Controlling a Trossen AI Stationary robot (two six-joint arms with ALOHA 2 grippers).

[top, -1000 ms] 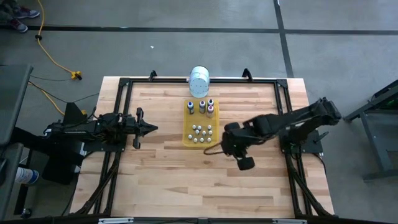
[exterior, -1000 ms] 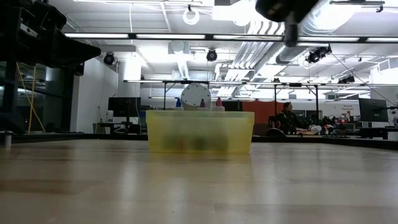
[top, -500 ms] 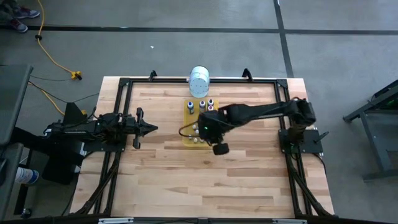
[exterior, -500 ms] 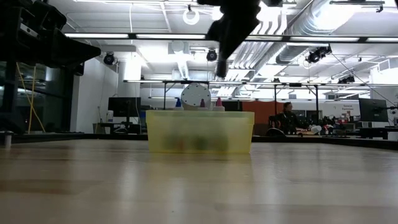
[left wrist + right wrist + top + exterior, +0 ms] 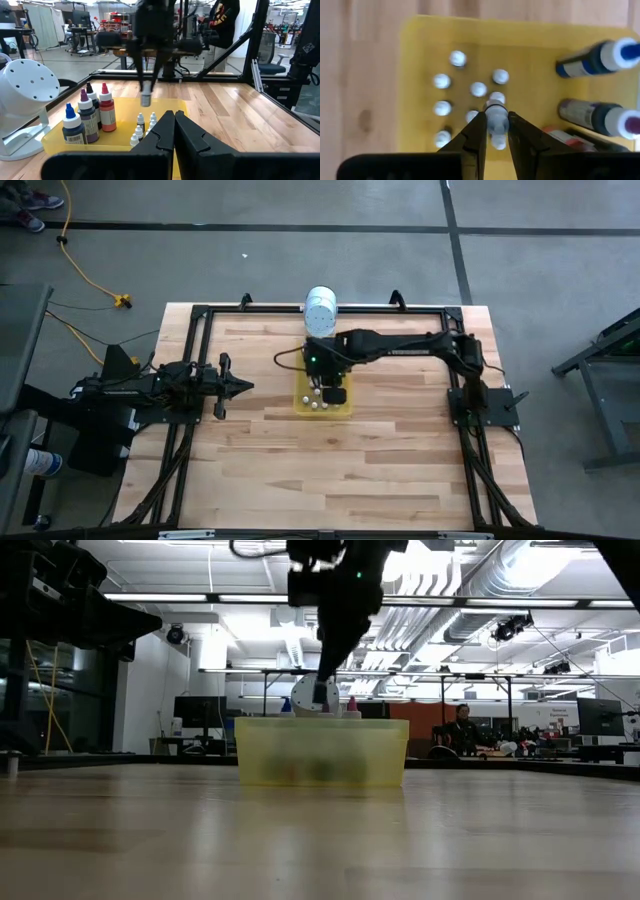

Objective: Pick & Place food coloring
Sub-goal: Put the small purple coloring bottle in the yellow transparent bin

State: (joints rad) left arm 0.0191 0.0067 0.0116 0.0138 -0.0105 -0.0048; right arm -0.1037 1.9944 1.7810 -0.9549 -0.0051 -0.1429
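From where the low view looks across the bare wooden surface (image 5: pixel 320 840), the yellow tray (image 5: pixel 320 752) stands midway toward the far edge, its translucent wall blurring whatever sits inside. Above it the right arm comes down, and its pincer (image 5: pixel 322 690) hangs just over the tray's rim.

The right wrist view tells what that level look cannot: the right pincer (image 5: pixel 495 131) is narrowed onto one tiny bottle (image 5: pixel 496 117) with a whitish cap, held above the other small food coloring bottles (image 5: pixel 457 59) that stand in a loose cluster on the tray floor. The taller bottles (image 5: pixel 590 59) with dark bodies lie toward the tray's far end.

From above, the yellow tray sits near the middle of the surface's far edge, the right arm stretched over it from the right edge. The left pincer (image 5: pixel 243 386), shut and holding nothing, rests well apart near the left edge, pointing at the tray.

Only the left wrist view shows the held bottle (image 5: pixel 145 99) hanging clear above the tray. Just past the tray, the white cylindrical container (image 5: pixel 320 309) stands.
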